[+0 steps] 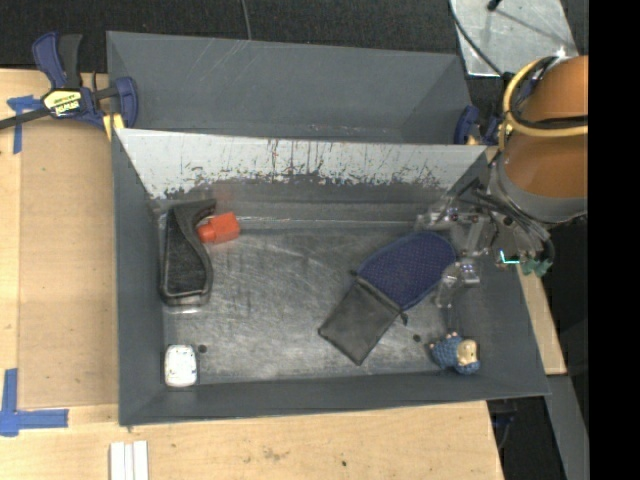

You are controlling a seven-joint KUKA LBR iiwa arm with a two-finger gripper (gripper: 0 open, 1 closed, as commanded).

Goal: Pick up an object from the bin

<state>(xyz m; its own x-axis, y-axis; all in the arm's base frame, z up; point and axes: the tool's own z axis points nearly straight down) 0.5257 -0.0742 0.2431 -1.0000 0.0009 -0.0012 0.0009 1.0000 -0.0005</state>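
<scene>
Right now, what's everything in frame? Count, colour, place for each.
bin: one, grey metal, centre of the view
long tray-like thing: one, black with a grey rim, along the bin's left wall
small block: one, orange, beside the long thing's far end
small rounded thing: one, white, near-left corner
flat square piece: one, dark grey, floor right of centre
oval pad: one, dark blue, at the square piece's far-right edge, whether overlapping it I cannot tell
small toy: one, blue and yellow, near-right corner
gripper: one, metal, at the pad's right end, above the toy
arm: one, orange cover, reaching in from the upper right
</scene>
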